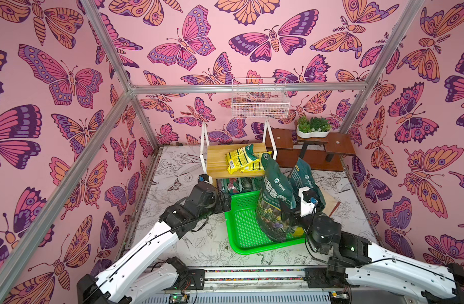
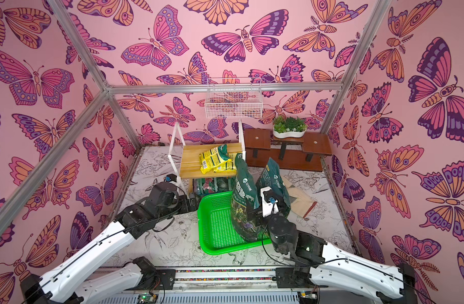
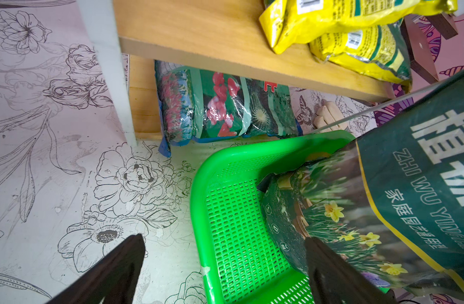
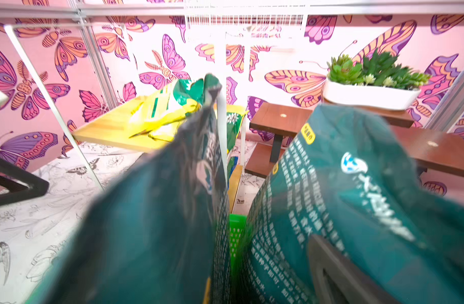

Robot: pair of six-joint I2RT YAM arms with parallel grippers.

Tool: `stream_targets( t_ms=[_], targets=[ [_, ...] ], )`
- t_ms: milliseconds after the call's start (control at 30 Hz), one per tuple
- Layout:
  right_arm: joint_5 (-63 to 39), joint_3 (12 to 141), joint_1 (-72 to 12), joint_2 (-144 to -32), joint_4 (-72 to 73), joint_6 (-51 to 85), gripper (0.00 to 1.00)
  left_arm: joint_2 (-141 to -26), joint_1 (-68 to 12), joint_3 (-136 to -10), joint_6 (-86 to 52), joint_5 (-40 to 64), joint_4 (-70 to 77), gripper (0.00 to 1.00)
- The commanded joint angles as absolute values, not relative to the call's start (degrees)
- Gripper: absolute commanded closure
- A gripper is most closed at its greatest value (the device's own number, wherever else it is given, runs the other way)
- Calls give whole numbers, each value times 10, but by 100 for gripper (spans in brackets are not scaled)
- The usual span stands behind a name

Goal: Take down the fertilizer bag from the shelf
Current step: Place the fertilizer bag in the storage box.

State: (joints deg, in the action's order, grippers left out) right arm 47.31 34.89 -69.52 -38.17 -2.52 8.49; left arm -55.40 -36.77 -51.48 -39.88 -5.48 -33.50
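Observation:
The shelf (image 1: 217,160) (image 2: 191,160) stands at the back with two yellow fertilizer bags (image 1: 241,158) (image 3: 331,21) lying on its top board. A colourful bag (image 3: 225,105) lies on its lower board. Two dark green fertilizer bags (image 1: 275,192) (image 1: 304,176) stand upright in the green basket (image 1: 242,229) in front of the shelf. My right gripper (image 1: 288,215) (image 4: 233,263) is at these bags, jaws wide, one finger (image 4: 331,263) outside the right-hand bag and the other finger hidden. My left gripper (image 3: 225,263) (image 1: 225,204) hangs open and empty over the basket's far left corner.
A dark brown plant stand (image 1: 312,147) with a white planter of succulents (image 1: 313,129) fills the back right. A white wire basket (image 1: 260,101) hangs on the back rail above the shelf. A beige flat item (image 1: 331,202) lies right of the green basket.

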Motion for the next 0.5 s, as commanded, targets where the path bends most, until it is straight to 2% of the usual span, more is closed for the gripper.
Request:
stream_targets(
  t_ms=[0,467],
  targets=[
    [493,397,-693,-372,-38,61,1,-552,-370,-519,-390,-66,-345,0],
    [429,519,-694,-408,-35,-21,1,-568,-371,-524,-394,-45,-322,0]
  ],
)
